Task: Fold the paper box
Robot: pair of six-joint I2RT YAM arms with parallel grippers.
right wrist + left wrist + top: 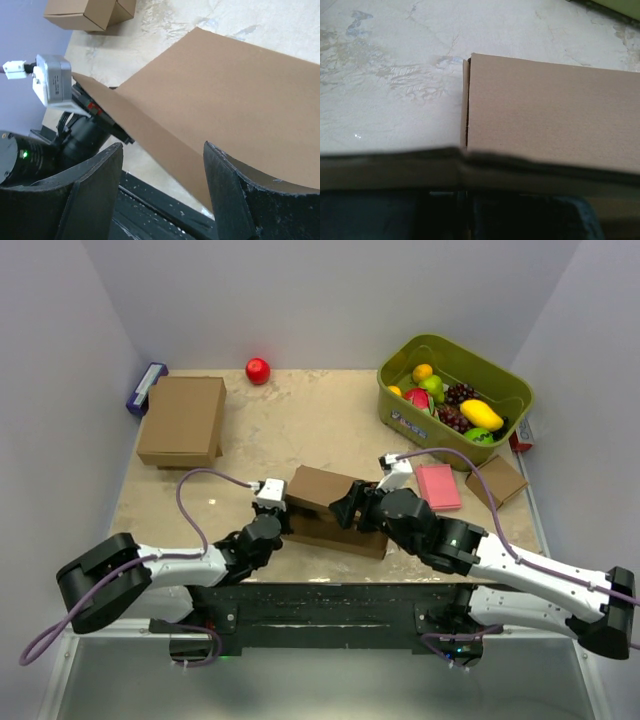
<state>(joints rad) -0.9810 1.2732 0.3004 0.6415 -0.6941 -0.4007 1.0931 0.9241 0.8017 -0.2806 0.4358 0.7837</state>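
Two tools flank the paper box, half-formed near the front edge of the counter. The right tool gapes, seemingly astride a raised flap; the left tool is shut at the box's left side, its tips hidden by cardboard, so I cannot tell whether it grips the board. Stiff, smooth corrugated board may spring back, or skid across the glossy marbled counter under uneven pressure.

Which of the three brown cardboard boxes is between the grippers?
The paper box at the near centre, between the left gripper and right gripper. The big closed box sits far left; the small box lies right, both untouched.
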